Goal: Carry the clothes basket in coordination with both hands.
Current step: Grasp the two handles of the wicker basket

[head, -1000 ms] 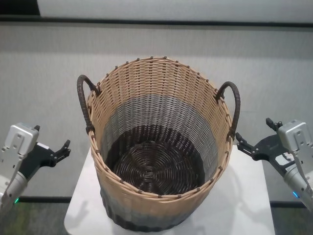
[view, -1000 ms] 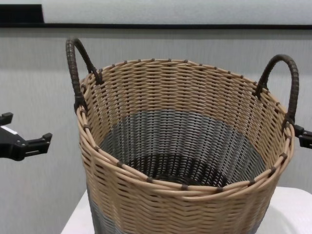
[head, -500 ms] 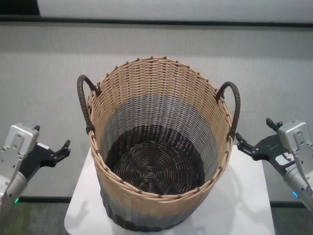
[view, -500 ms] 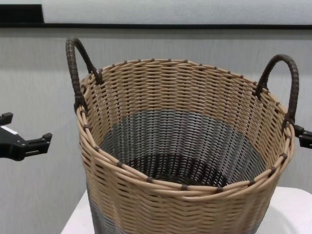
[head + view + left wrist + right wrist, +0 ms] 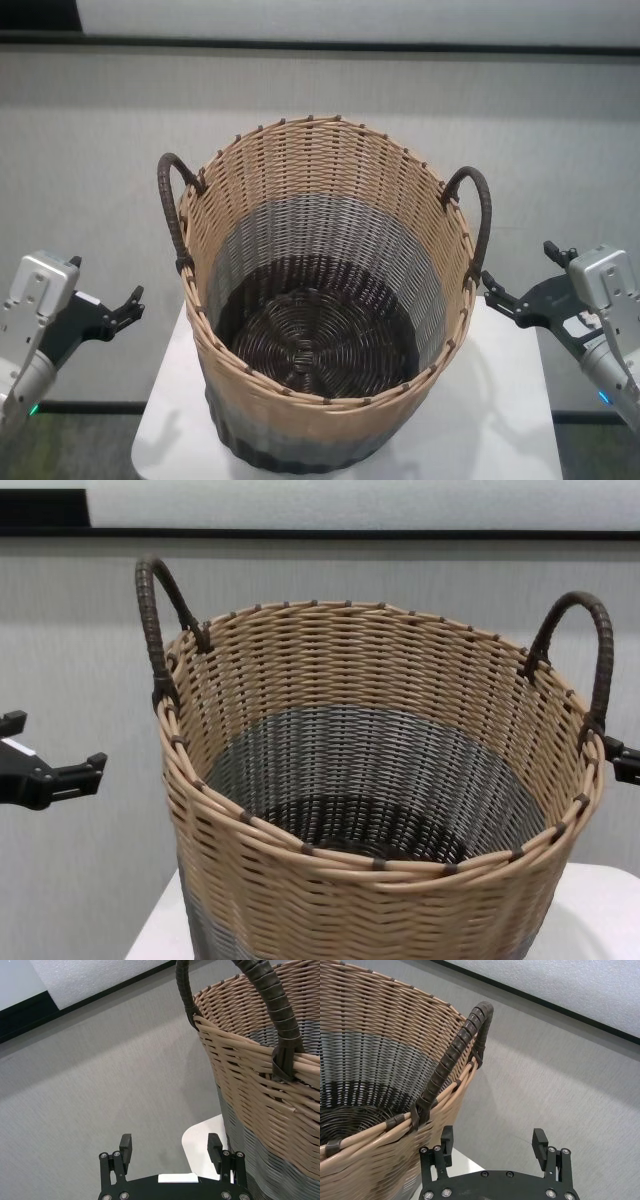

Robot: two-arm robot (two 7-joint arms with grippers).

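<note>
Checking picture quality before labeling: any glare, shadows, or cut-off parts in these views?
Head view: even light, no glare, soft shadow under the clothes basket on the white table. Chest view: basket bottom cropped, right end effector half out of frame. Wrist views: sharp, basket cropped.

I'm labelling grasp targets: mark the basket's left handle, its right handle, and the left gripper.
left handle [image 5: 170,205], head view, mid loop.
right handle [image 5: 484,215], head view, outer curve.
left gripper [image 5: 170,1147], left wrist view, between fingertips.

Even, soft overhead light; sharp focus, faint shadows, no glare.
</note>
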